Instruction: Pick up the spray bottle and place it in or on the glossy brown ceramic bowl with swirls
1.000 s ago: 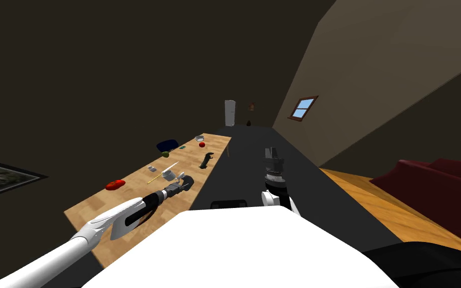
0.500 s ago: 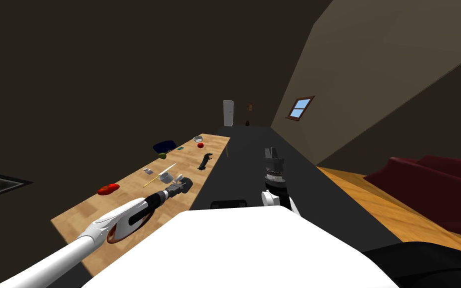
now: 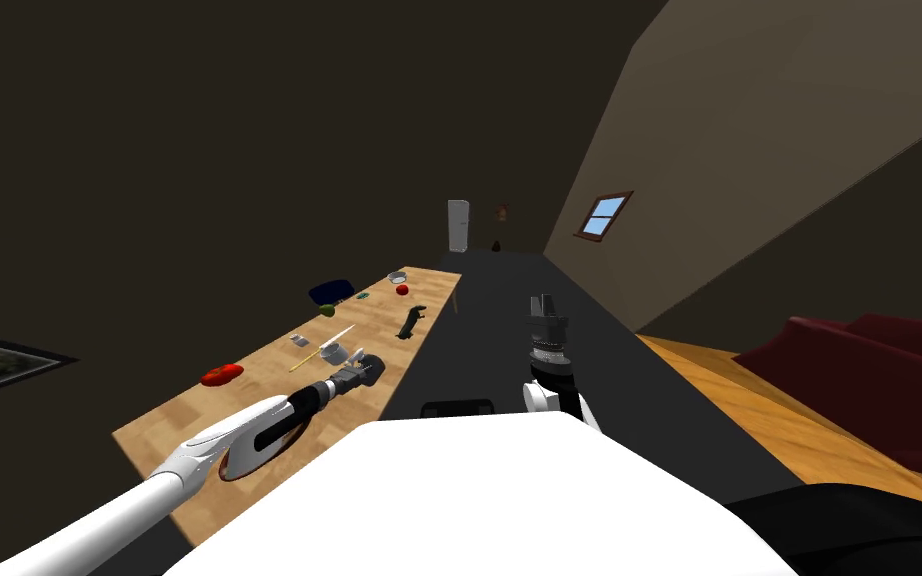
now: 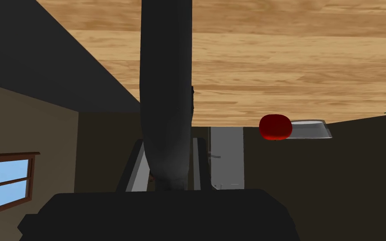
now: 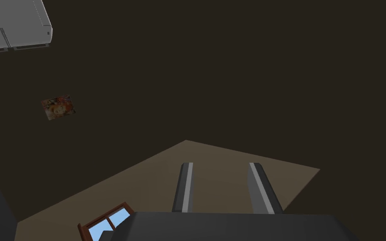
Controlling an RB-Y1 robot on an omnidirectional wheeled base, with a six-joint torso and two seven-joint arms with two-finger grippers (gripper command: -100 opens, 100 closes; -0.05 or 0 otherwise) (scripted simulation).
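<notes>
My left claw (image 4: 169,142), low in the middle of the wrist picture, is pinching the dark spray bottle (image 4: 167,62) on both sides. In the head picture it is hanging over the wooden table (image 3: 189,425), left of the middle. A brown rim (image 3: 225,472), most likely the bowl, is peeking out under my forearm at the lower left. I think the hand should be pulling back slowly, squeezing firmly and lifting the bottle clear. My right claw (image 5: 220,164) is standing spread and empty.
</notes>
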